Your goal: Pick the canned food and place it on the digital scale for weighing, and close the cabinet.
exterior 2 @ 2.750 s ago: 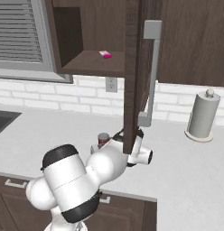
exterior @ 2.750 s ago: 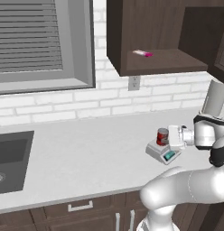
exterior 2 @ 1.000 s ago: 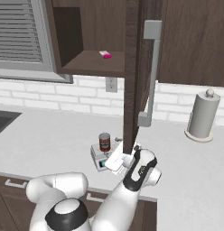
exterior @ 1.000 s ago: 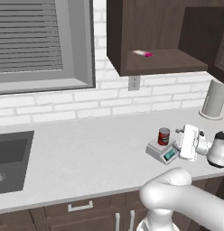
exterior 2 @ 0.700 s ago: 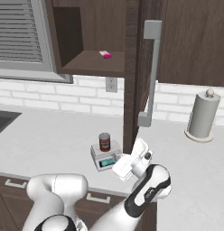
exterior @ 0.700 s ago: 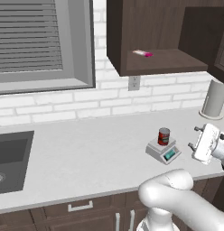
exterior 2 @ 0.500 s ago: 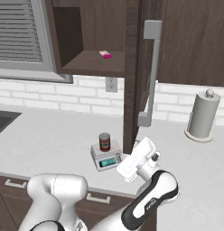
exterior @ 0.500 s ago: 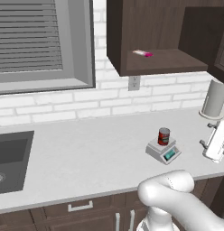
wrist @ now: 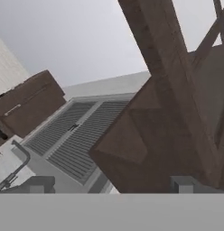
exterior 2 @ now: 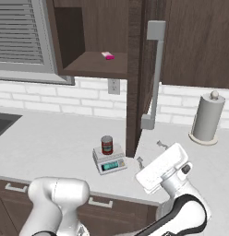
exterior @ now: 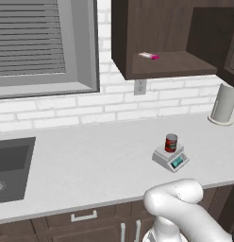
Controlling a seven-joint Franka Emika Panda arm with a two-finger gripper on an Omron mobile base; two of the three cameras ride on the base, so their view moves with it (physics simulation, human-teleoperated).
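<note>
Pale grey bench (exterior: 90,165) runs along a white brick wall, with a dark sink (exterior: 10,168) set into its left end and a shuttered window (exterior: 31,40) above that.

Canned food (exterior: 171,142): upright on the platform of the digital scale (exterior: 171,158), centred on it, nothing touching it. In the right base view the can (exterior 2: 106,144) and scale (exterior 2: 109,161) sit just left of the lower edge of the open cabinet door.

Cabinet (exterior 2: 95,41): door (exterior 2: 137,78) stands open, swung out edge-on toward the cameras, its long silver bar handle (exterior 2: 153,76) facing right. Inside, on the shelf, lies a flat pink-and-white item (exterior 2: 107,56); the same item (exterior: 149,56) shows in the left base view.

Gripper (exterior 2: 148,152): right of the door and below the handle, above the bench front, fingers pointing up and back. Jaws wide apart, holding nothing; one fingertip (exterior 2: 160,144) is near the door's lower edge, contact not discernible. Hand view looks up along the brown door (wrist: 177,90) toward the window blinds (wrist: 73,131), both dark finger tips at the bottom edge, well separated.

Tall grey cylinder (exterior 2: 207,118) stands on a round base at the bench's right, by the wall. Wall outlet (exterior 2: 113,85) below the cabinet.
</note>
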